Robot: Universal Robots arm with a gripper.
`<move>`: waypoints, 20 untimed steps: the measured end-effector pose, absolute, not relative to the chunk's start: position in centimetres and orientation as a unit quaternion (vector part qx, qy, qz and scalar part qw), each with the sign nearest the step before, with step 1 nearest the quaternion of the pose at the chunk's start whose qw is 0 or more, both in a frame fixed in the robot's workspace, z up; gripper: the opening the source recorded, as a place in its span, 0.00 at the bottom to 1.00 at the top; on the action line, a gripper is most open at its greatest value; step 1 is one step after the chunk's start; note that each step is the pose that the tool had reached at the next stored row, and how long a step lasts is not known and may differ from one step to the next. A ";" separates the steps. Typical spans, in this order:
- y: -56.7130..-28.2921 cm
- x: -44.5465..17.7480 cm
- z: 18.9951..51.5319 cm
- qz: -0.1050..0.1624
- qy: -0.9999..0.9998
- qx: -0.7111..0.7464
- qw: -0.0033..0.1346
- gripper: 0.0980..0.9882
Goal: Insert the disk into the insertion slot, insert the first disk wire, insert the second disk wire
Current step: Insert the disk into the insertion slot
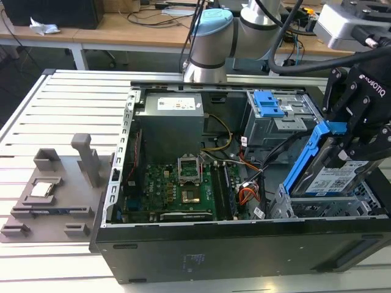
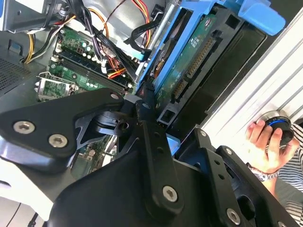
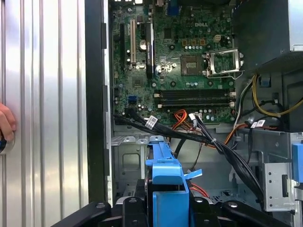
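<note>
The blue-framed silver disk [image 1: 335, 176] tilts steeply above the low grey perforated insertion slot [image 1: 305, 209].

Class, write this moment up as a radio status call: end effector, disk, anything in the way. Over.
End effector shut on disk. Disk tilted over insertion slot, not yet seated. Black cables close beside it.

In the exterior view, an open black computer case [image 1: 214, 250] lies on a slatted metal table [image 1: 67, 104]. Inside it, a green motherboard [image 1: 168, 189] sits at seven o'clock, a grey power supply [image 1: 170, 125] at eleven, and a taller grey cage [image 1: 287, 122] with a blue latch [image 1: 267, 102] at one. A grey parts fixture [image 1: 55, 195] lies at the case's nine o'clock.
</note>
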State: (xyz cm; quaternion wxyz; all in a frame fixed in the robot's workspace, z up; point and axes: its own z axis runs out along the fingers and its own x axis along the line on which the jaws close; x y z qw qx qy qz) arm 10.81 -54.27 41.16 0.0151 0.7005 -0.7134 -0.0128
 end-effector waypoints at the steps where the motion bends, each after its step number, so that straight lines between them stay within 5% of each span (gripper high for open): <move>1: -54.3 10.8 41.1 -0.013 -0.713 0.701 0.015 0.30; 20: -54.3 10.8 39.2 -0.013 -0.713 0.701 0.015 0.30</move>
